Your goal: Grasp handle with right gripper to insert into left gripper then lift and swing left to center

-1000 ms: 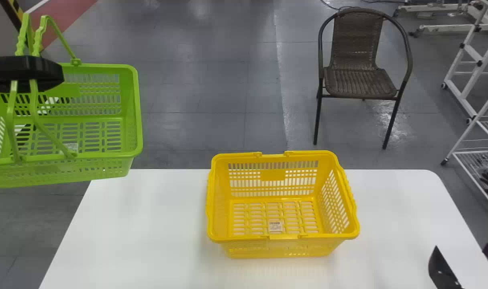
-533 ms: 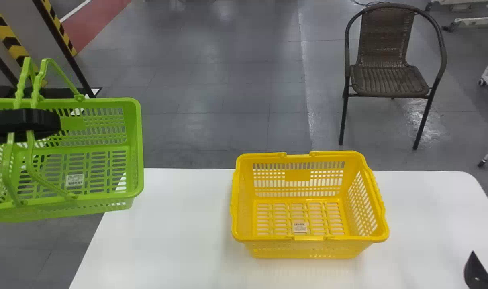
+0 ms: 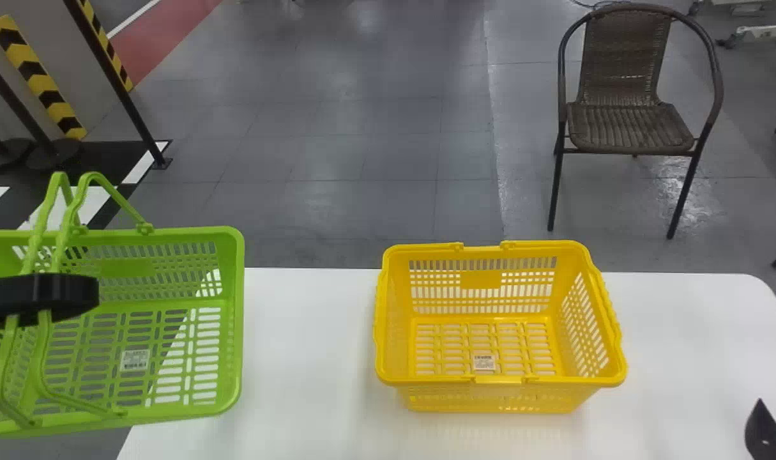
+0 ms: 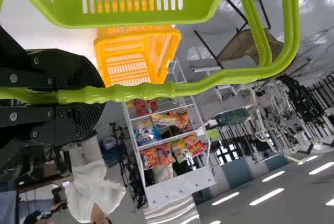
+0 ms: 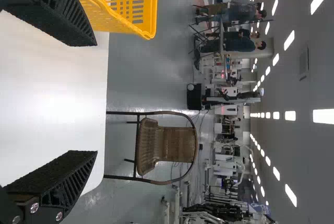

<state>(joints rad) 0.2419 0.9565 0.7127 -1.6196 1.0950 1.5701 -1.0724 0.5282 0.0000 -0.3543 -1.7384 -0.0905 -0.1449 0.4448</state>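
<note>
At the left of the head view, my left gripper (image 3: 39, 297) is shut on the two raised handles of the green basket (image 3: 231, 306). That basket hangs beyond the table's left part, overlapping its left edge in view. The left wrist view shows my left gripper (image 4: 78, 96) with the green handle (image 4: 143, 92) running between its fingers. A yellow basket (image 3: 490, 380) stands upright on the white table, its handles folded down along the rim. My right gripper (image 3: 764, 434) is at the lower right corner, to the right of the yellow basket; in the right wrist view my right gripper (image 5: 96, 98) stands open, holding nothing.
White table surface (image 3: 304, 358) lies between the two baskets and to the right of the yellow one. Beyond the table stands a brown chair (image 3: 630, 124). Black posts (image 3: 116, 76) rise from the floor at the back left.
The head view has turned left, so table, yellow basket and chair appear farther right. My left gripper and the green basket have moved down in that view.
</note>
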